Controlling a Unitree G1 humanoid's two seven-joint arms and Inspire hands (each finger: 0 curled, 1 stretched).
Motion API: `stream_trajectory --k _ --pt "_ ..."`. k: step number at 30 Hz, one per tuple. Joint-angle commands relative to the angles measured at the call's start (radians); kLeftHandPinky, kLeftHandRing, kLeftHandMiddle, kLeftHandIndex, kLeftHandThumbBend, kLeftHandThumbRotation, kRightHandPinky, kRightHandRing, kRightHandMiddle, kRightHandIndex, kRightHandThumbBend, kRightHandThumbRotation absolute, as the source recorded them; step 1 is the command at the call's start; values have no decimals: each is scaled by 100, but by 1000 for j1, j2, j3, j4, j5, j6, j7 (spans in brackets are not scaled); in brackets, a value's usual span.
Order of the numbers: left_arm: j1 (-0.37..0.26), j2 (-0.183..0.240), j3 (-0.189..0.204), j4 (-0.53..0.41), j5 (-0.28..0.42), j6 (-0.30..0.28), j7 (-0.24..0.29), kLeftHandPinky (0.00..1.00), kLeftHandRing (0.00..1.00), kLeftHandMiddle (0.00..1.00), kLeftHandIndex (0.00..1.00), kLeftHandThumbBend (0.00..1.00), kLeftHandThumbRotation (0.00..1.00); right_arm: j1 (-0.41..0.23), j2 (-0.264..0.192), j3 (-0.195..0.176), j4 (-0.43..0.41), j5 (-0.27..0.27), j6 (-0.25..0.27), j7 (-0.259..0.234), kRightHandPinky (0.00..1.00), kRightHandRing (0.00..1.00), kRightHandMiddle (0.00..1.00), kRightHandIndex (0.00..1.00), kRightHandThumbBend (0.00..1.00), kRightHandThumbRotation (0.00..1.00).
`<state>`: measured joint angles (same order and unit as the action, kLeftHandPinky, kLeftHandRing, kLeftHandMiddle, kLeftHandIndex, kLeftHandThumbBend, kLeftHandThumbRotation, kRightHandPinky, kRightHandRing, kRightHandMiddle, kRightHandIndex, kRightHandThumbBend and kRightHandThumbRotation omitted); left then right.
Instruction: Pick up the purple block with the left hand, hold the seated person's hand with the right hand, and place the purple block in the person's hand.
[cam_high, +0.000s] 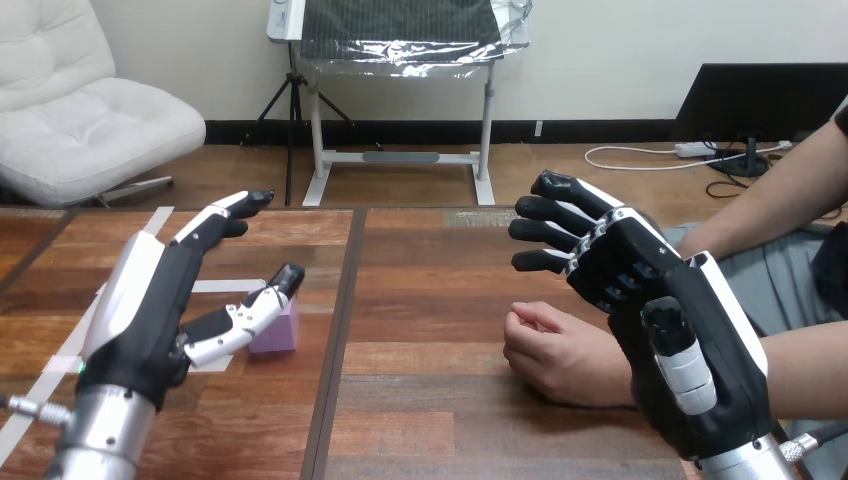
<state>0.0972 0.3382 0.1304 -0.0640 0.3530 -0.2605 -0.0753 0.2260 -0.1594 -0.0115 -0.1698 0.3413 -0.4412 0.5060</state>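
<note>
A small purple block (277, 331) sits on the wooden table (420, 270) left of centre. My left hand (160, 300) hovers over it, open, its thumb reaching to the block's top and its fingers stretched out above and behind it. The person's hand (560, 355) rests on the table at centre right as a loose fist, its forearm running off to the right. My right hand (650, 290) is raised just right of that fist, open with fingers spread toward the left, and I cannot tell whether it touches the person's wrist behind it.
White tape strips (215, 286) mark the table around the block. A dark seam (340, 330) runs down the table between the block and the person's hand. The person's other forearm (780, 200) comes in from the upper right.
</note>
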Motion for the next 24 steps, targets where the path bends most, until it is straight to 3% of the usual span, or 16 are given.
stream_trajectory --k 1,8,24 --pt "-110 43 -17 50 36 5 22 81 82 85 83 52 42 -61 0 -13 8 3 -10 -6 72 81 82 84 93 82" --pt "-147 59 -26 104 59 5 28 72 81 85 83 51 43 -64 0 -15 11 -5 -15 -9 73 81 82 84 93 82" --pt "-244 97 -68 252 101 16 38 70 79 85 82 54 42 -69 1 -15 17 0 -17 -7 72 81 82 84 93 82"
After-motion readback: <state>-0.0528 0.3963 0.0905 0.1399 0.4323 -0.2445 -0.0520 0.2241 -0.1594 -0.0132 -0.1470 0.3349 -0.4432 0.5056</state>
